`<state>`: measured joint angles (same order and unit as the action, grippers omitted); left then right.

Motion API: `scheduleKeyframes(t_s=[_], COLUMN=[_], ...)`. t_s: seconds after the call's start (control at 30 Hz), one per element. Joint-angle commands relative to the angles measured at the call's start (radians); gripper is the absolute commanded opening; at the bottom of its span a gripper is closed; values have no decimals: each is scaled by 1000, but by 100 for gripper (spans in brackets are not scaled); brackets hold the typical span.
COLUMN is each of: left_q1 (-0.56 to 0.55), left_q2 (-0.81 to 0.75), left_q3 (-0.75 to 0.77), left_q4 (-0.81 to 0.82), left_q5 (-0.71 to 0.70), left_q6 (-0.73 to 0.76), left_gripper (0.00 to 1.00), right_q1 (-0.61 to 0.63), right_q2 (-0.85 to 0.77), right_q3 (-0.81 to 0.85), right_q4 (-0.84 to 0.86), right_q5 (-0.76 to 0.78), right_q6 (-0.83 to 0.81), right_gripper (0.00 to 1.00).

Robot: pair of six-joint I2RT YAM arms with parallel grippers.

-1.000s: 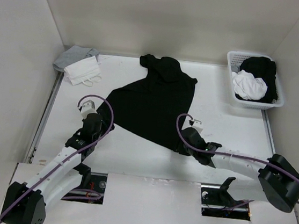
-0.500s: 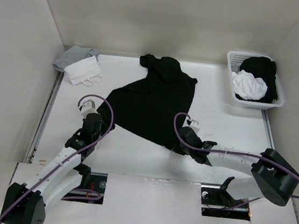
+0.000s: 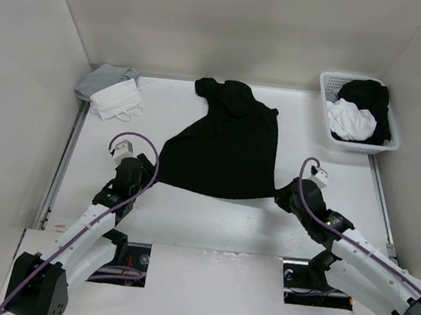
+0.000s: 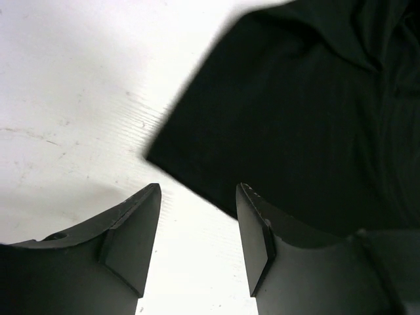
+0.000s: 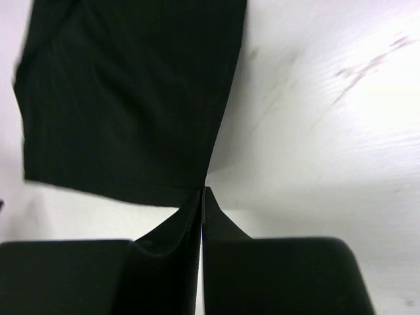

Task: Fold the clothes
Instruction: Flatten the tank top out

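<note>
Right end effector [image 5: 202, 194] dragged shirt [image 3: 227, 148] hem rightward; wrist view shows the pinch.

Three cams, one table

The overhead cam sits high behind the arm bases, looking down and forward across the whole white table [image 3: 188, 216] to the back wall. The left wrist cam rides low and close, peering past the left gripper [image 4: 198, 191] at the near-left corner of the black shirt [image 4: 308, 118]. The right wrist cam does the same past the right gripper [image 5: 203, 197] at the near-right corner. Both corners also show in the overhead shot.
</note>
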<state>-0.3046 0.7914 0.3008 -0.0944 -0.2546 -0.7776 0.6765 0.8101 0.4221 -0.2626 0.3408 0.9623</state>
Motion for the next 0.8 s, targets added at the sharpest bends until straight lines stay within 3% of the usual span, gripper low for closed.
scheduleKeyframes(t_s=[0.0,0.13,0.47,0.77], left_q1=[34,25,5,11], left_q2=[29,116,244,315], left_q3=[-2,1,-12,11], left_q4=[10,15,122,150], left_q5=[60,69,98,45], left_q6=[-6,3,3,11], left_gripper=[47,42,42,28], right_q1=[-77,-127,-142,-140], right_q2=[-29,-20,3,-15], right_q3=[-9,-19,-32,-36], right_q4=[-29,28,88,88], right_q5=[1,-39,-85,-86], right_q6=[-69,-115,-139,-140], right_gripper=[3,4,4,4])
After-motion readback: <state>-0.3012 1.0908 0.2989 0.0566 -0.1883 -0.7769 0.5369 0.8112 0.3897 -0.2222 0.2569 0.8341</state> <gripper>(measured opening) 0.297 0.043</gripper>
